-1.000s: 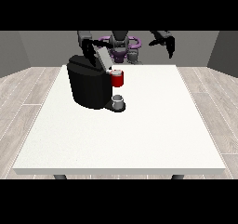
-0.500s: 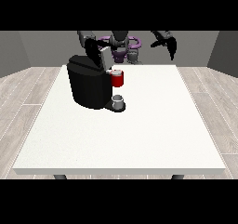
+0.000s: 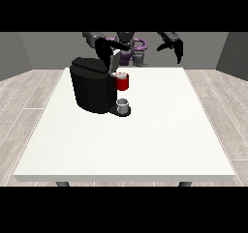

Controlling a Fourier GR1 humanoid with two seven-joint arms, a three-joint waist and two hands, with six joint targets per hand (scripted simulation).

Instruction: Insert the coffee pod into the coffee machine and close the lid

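A black coffee machine (image 3: pixel 92 89) stands on the left half of the white table (image 3: pixel 145 130). Its lid (image 3: pixel 115 62) is raised and tilted over the red brew head (image 3: pixel 122 82). A small grey cup (image 3: pixel 123 105) sits on the machine's base under that head. The hand at the view's left (image 3: pixel 103 47) is right behind and above the lid, touching or nearly touching it; how its fingers lie is unclear. The hand at the view's right (image 3: pixel 173 47) hangs in the air over the table's far edge, fingers spread and pointing down, holding nothing. No coffee pod shows on its own.
The robot's purple and grey torso (image 3: pixel 131 50) stands behind the table's far edge. The table's white top stretches to the right of and in front of the machine. Wood-look floor surrounds the table.
The hand at the view's left has stayed at the lid, which looks slightly lower. The hand at the view's right has stayed about where it was.
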